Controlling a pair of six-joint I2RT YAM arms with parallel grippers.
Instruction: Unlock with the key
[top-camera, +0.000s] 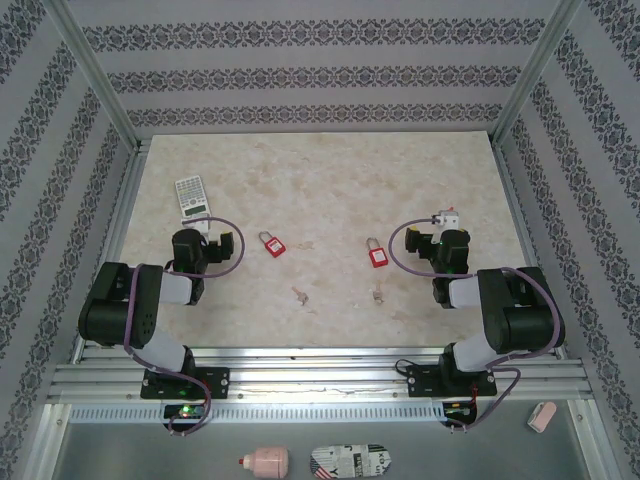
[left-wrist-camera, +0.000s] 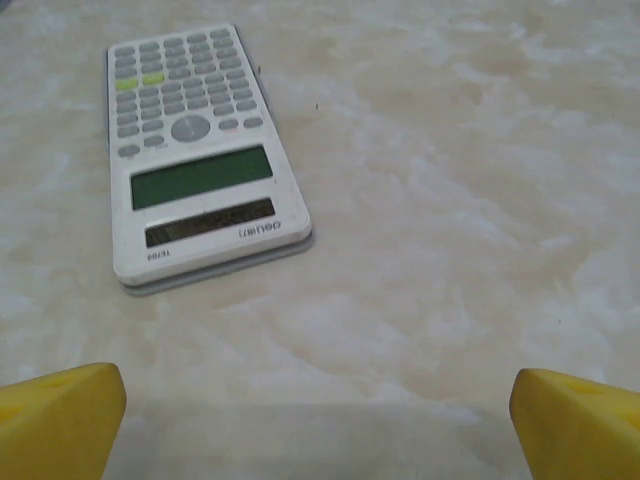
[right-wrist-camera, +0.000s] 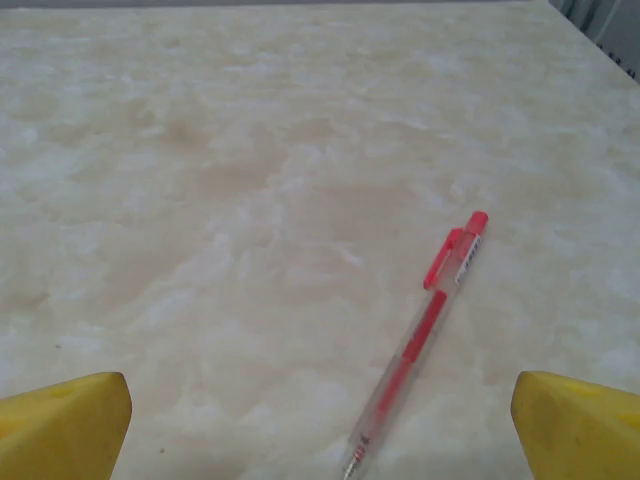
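Note:
Two red padlocks lie on the marble table between the arms, one at left (top-camera: 271, 243) and one at right (top-camera: 377, 254). Nearer the arms rest two small pale keys, the left key (top-camera: 299, 294) and the right key (top-camera: 379, 296). My left gripper (top-camera: 207, 240) (left-wrist-camera: 320, 425) sits left of the left padlock, open, with bare table between its yellow fingertips (left-wrist-camera: 60, 420). Right of the right padlock, my right gripper (top-camera: 435, 237) (right-wrist-camera: 320, 430) is also open and holds nothing; its yellow fingertips (right-wrist-camera: 575, 425) stand wide apart.
A white calculator (top-camera: 190, 199) (left-wrist-camera: 195, 150) lies just beyond the left gripper. A red pen (right-wrist-camera: 420, 330) lies on the table in front of the right gripper. Metal frame posts and patterned walls bound the table. Small items (top-camera: 350, 462) lie below the arm bases.

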